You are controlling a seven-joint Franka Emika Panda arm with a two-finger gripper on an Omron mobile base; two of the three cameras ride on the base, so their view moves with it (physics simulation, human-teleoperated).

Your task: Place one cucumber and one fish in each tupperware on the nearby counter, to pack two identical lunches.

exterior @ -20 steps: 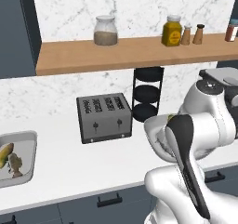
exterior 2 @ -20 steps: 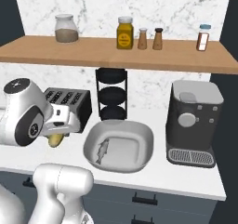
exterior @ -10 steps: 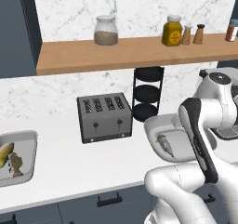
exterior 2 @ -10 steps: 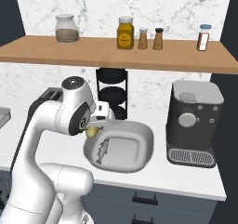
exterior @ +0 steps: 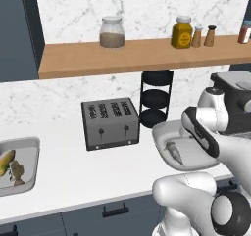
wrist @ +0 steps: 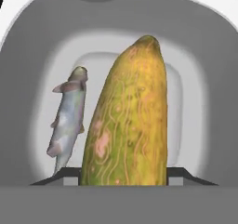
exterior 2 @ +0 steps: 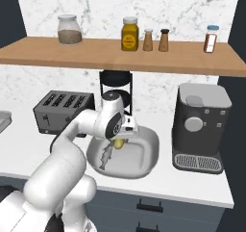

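Left base: left tray (exterior: 30, 147) at counter (exterior: 73, 176) edge held cucumber (exterior: 6, 162) and fish (exterior: 16, 172); arm hid right part of basin (exterior: 164, 132), a fish (exterior: 173, 152) inside | Right base: gripper (exterior 2: 120, 140) hung over basin (exterior 2: 149, 149), fingers clamped on a cucumber (exterior 2: 117, 143), fish (exterior 2: 105, 156) beside | Hand: cucumber (wrist: 128, 121) gripped upright above basin (wrist: 204, 79), fish (wrist: 69, 116) lying left of it.

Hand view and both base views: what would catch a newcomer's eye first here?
A yellow-green cucumber, held in the gripper, hangs over the wide grey tupperware where a fish already lies. Far left on the counter, a second tupperware holds another cucumber and fish.
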